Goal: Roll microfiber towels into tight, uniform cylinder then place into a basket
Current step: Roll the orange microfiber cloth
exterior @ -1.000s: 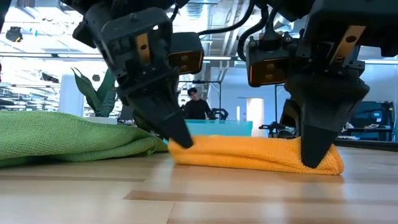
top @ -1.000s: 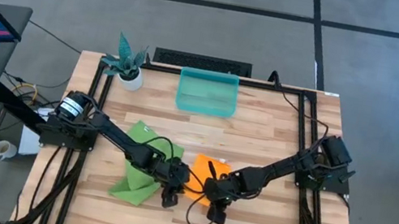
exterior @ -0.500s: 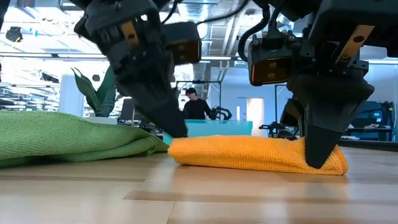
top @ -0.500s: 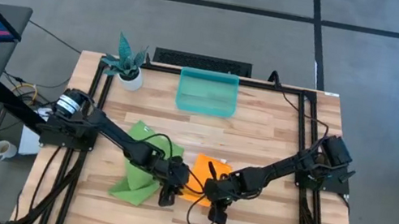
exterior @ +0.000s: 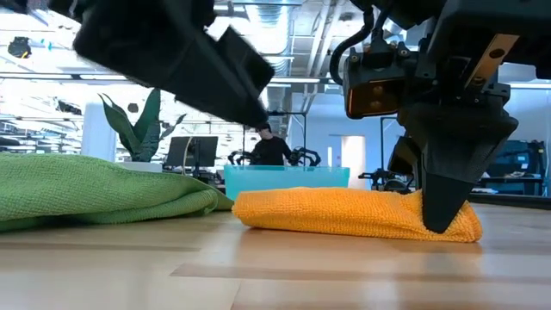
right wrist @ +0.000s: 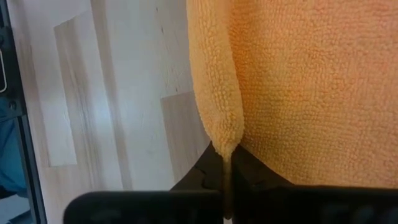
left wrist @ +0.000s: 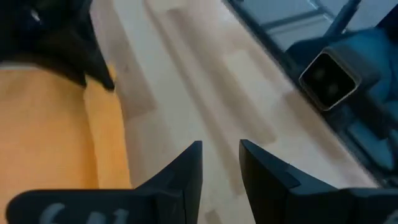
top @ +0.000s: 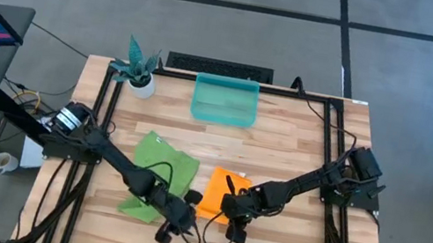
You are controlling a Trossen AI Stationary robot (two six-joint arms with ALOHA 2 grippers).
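Observation:
The orange-yellow towel [top: 218, 186] lies folded into a thick pad on the table's near middle. My right gripper [top: 234, 230] is shut on it at its near right end. The lime green towel [top: 156, 169] lies crumpled to its left, flat on the wood and touched by no gripper. My left gripper [left wrist: 221, 158] hangs open above bare wood, just left of the orange towel [left wrist: 56, 137] and near the table's front edge [top: 165, 234]. The teal basket [top: 225, 101] stands at the far middle. My right gripper pinches a raised fold of the orange towel [right wrist: 224, 144] between its two fingers, at the towel's near right end [exterior: 461, 226]. The fingers come steeply from above, pointing down. The towel lies on the table, and its ridge runs away from the fingertips.
A small white pot with a teal plant [top: 138, 68] stands at the far left corner. Black frame rails [top: 110, 94] run along the table's sides. Bare wood lies between the towels and the basket [exterior: 288, 176].
My left gripper has come off the orange towel's left end, risen, rolled about its own line and swung toward the table's near edge. The orange towel stays on the table. My right gripper has kept still on it.

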